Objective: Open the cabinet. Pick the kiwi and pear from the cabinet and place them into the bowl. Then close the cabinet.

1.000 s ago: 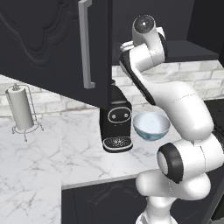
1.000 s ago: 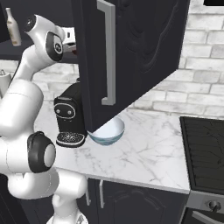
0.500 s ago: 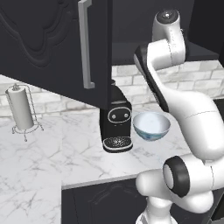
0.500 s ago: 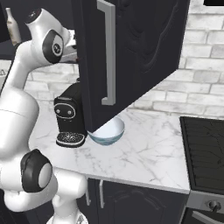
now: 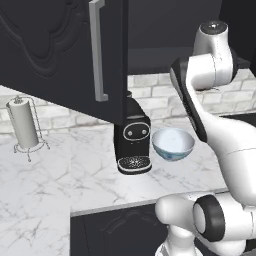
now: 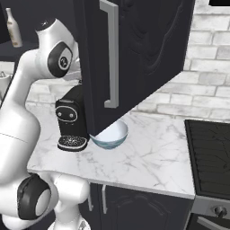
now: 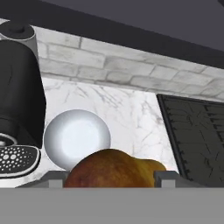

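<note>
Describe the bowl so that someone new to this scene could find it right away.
Start at the white marble counter under the open black cabinet. Beside the black coffee machine sits the bowl: round, white with a pale blue tint, the one open dish there.

Cabinet (image 5: 60,55): large, black, ornate raised panels, long silver bar handle; I see door swung open, hanging out over counter in both base views. Interior too dark for me to read.

Bowl (image 5: 173,144): round, white with pale blue tint, upright on marble counter, just beside black coffee machine; I see nothing inside it in hand view (image 7: 77,138).

Pear (image 7: 114,173): yellowish-tan, browner on one side, lying across bottom of my hand view, between finger tips, nearer than bowl, overlapping its rim in view.

Kiwi: can't make it out.
</note>
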Motion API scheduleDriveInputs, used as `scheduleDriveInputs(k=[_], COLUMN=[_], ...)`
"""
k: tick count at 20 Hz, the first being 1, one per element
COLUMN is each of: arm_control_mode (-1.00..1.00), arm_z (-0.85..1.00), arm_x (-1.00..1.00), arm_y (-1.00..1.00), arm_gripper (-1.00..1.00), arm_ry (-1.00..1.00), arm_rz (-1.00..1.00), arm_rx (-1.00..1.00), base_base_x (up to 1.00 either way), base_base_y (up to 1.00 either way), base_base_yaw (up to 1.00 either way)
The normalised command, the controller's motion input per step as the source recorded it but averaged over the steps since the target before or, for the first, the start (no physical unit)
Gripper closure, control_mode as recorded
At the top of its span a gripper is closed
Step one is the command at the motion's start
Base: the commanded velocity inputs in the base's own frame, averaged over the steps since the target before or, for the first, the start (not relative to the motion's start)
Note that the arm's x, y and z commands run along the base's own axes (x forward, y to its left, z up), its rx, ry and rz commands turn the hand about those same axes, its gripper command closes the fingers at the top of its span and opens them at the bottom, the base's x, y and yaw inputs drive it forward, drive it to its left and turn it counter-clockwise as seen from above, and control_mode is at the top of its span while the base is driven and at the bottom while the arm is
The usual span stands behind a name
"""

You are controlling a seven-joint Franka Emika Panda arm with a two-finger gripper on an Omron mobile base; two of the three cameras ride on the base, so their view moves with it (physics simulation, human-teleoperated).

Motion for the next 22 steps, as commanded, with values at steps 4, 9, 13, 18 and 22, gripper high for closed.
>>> scheduleDriveInputs(k=[4,9,13,18,22], arm_control_mode=[-1.0,-1.0,-1.0,-1.0,-1.0], arm_z=[-0.7,-0.51,-0.32,-0.37,-0.36], arm_x=[-0.07,0.0,0.0,0.0,0.0], arm_y=[-0.04,0.0,0.0,0.0,0.0], arm_gripper=[1.0,1.0,1.0,1.0,1.0], arm_ry=[0.0,0.01,0.04,0.06,0.06], arm_rz=[0.0,0.02,0.01,0.03,0.07], arm_rx=[0.0,0.0,0.01,0.02,0.04], base_base_x=[0.0,0.0,0.0,0.0,0.0], base_base_y=[0.0,0.0,0.0,0.0,0.0], base_base_yaw=[0.0,0.0,0.0,0.0,0.0])
